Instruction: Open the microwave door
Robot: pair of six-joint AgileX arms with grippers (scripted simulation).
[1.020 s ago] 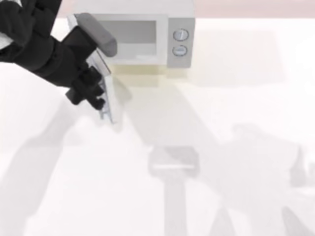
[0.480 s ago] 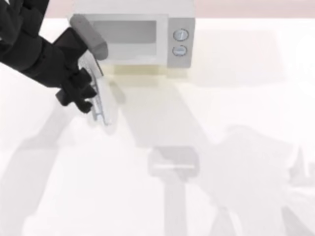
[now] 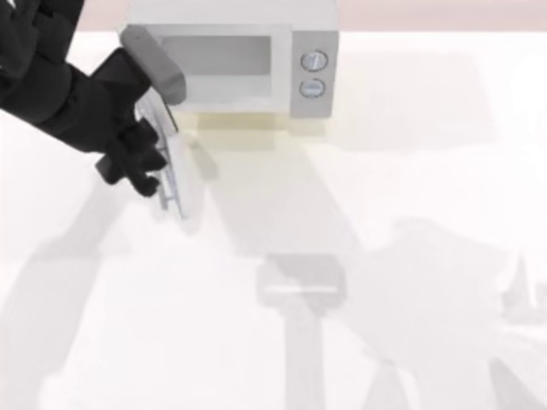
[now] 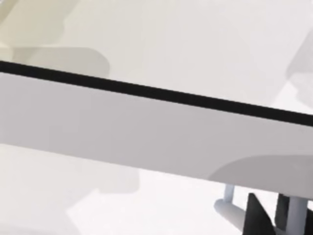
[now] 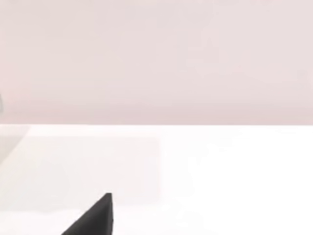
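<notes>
The microwave (image 3: 231,15) stands at the back of the table with its pale inside (image 3: 222,64) showing. The microwave door (image 3: 155,67) is swung out toward the left, to about a right angle. My left gripper (image 3: 159,176) is shut on the door's slim handle (image 3: 173,181) at the free edge. In the left wrist view the door (image 4: 146,132) crosses as a wide grey band, and the dark fingers (image 4: 258,221) clasp the light handle (image 4: 230,211). Of my right gripper only one dark fingertip (image 5: 95,218) shows, over bare table.
Two round silver knobs (image 3: 314,61) (image 3: 312,88) sit on the microwave's front panel, right of the opening. The white table (image 3: 359,256) carries only arm shadows. A pink wall (image 5: 156,58) lies beyond the table's far edge.
Since a second ago my left gripper has pulled the handle farther left and the door has swung wider. Over the last half second almost nothing moved.
</notes>
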